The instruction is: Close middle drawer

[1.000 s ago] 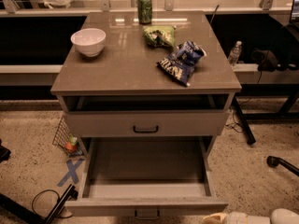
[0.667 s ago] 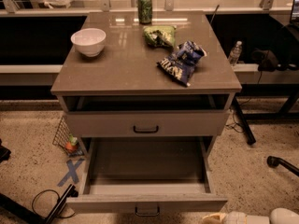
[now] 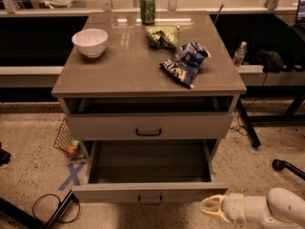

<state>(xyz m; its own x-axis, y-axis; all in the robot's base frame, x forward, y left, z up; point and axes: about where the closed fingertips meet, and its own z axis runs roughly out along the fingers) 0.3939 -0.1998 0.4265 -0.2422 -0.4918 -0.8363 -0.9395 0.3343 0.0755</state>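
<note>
The middle drawer (image 3: 149, 193) is pulled far out of the grey-beige cabinet; its low flat front has a small dark bar handle (image 3: 150, 200) and its inside looks empty. Above it, the taller-fronted top drawer (image 3: 148, 126) with a larger black handle stands slightly open. The lowest drawer is hidden under the middle one. My gripper (image 3: 206, 208) is at the bottom right, cream-coloured, pointing left, just right of and slightly below the middle drawer front's right end. Its fingers are together and hold nothing.
On the cabinet top (image 3: 124, 66) are a white bowl (image 3: 90, 42), a green can (image 3: 147, 7), a green snack bag (image 3: 162, 35) and a blue chip bag (image 3: 186, 63). A water bottle (image 3: 239, 54) stands to the right. A wire basket (image 3: 66, 140) and cables (image 3: 52, 206) lie on the floor to the left.
My gripper and arm have come further into view, moving left and up towards the right end of the middle drawer's front. The middle drawer has moved partly back in.
</note>
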